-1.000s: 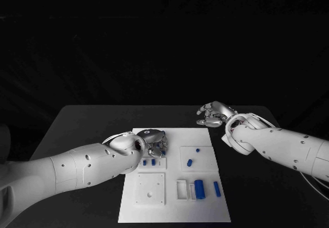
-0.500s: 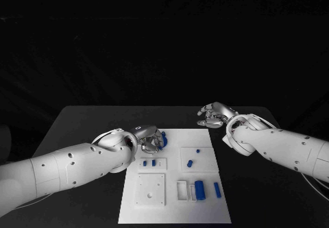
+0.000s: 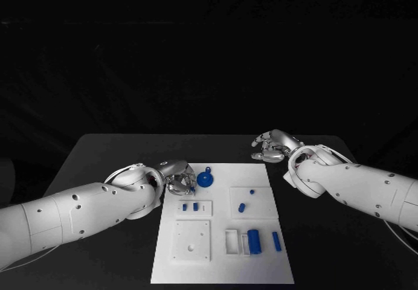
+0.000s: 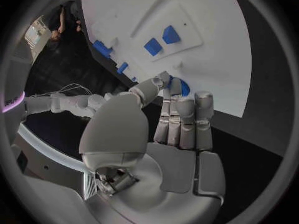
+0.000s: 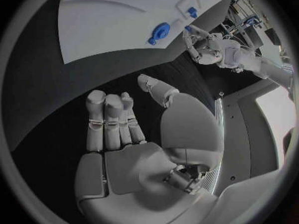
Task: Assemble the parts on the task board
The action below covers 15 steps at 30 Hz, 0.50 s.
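A round blue part (image 3: 205,178) lies flat near the far-left corner of the white task board (image 3: 261,266), just beside the left hand (image 3: 179,177), which hangs at the board's left edge with its fingers (image 4: 185,119) curled inward; they hold a small blue piece. From the right wrist the same part shows as a disc with a small tab at one side. The right hand (image 3: 272,146) sits off the board's far-right corner above the black desk (image 3: 104,151), fingers curled in on nothing.

Nearer on the board, a small raised plate (image 3: 193,207) carries two short blue pegs (image 3: 189,206), and a second plate (image 3: 252,199) to its right holds two more blue pieces (image 3: 240,207). An open white tray (image 3: 232,241) toward the near edge appears empty, with a blue cylinder (image 3: 254,240) and a thin blue bar (image 3: 275,240) lying beside it, and a square white block (image 3: 190,240) to the left.

The likely risk: with the left hand so close, a stray finger could nudge the loose disc across the smooth board or off its edge.
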Each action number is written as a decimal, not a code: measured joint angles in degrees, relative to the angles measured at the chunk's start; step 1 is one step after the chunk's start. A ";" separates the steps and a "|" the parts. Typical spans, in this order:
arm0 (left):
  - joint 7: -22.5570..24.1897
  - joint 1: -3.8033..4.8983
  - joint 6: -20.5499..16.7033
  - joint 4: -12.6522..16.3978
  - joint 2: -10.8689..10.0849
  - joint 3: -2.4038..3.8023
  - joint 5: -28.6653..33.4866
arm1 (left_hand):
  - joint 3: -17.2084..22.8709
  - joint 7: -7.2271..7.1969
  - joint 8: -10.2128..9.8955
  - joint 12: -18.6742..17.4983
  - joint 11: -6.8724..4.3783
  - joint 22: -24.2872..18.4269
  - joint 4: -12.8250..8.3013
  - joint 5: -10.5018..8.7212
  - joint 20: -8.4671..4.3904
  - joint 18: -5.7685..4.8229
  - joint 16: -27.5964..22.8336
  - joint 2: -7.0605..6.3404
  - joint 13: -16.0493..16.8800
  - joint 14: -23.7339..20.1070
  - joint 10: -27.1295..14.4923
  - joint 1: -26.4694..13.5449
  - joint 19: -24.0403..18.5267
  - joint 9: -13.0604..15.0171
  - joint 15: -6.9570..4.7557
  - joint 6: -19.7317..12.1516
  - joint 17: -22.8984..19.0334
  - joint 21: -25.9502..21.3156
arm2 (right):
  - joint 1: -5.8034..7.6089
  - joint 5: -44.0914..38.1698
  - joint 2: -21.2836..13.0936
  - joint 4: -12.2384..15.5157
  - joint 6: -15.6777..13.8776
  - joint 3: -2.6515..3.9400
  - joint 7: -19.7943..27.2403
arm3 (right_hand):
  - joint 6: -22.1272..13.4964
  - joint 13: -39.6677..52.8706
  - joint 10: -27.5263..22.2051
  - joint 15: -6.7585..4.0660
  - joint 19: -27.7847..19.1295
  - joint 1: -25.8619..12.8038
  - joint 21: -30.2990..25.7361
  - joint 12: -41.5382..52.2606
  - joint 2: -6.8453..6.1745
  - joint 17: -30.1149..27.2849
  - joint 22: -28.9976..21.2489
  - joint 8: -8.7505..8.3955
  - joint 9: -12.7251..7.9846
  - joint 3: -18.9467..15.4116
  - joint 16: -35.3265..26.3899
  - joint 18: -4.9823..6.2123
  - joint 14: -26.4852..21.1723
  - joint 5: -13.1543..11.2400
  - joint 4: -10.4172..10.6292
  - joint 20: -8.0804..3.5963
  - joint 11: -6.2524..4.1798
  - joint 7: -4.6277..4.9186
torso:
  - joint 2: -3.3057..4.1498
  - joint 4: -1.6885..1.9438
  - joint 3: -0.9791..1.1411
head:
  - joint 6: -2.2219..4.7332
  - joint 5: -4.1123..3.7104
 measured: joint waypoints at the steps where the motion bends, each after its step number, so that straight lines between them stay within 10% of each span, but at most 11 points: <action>1: 0.00 0.00 0.15 -0.06 0.00 0.00 0.06 | 0.00 0.05 0.00 0.00 0.00 0.00 0.00 0.00 0.00 0.00 0.00 0.00 0.00 0.00 0.00 0.00 0.00 0.00 0.00 0.05 -0.04 0.00 | 0.00 0.00 0.00 0.01 0.00 0.00 0.00 | 0.00 0.00 0.00 0.00 0.10 0.00 0.00 0.00 0.00 0.00 0.00 0.00 0.00 0.00 0.00 0.00 0.00 0.00 0.00 -0.04 0.00 0.00 | 0.00 0.00 -0.01 | -0.01 0.05; 15: -0.08 -0.25 2.30 -0.92 -0.03 -0.01 0.61 | 0.07 0.11 -0.01 -0.29 -0.01 -0.01 -0.23 -0.02 0.11 -0.01 0.00 -0.11 0.06 0.09 -0.01 -0.04 0.08 0.01 0.10 0.09 -0.09 0.00 | -0.01 0.00 -0.01 0.00 0.01 0.00 0.00 | 0.01 -0.06 0.00 0.00 0.17 0.00 0.00 0.00 0.00 -0.05 0.00 0.00 0.00 0.00 0.00 0.00 0.00 0.00 0.00 0.01 0.00 -0.02 | -0.02 -0.07 0.08 | -0.20 0.28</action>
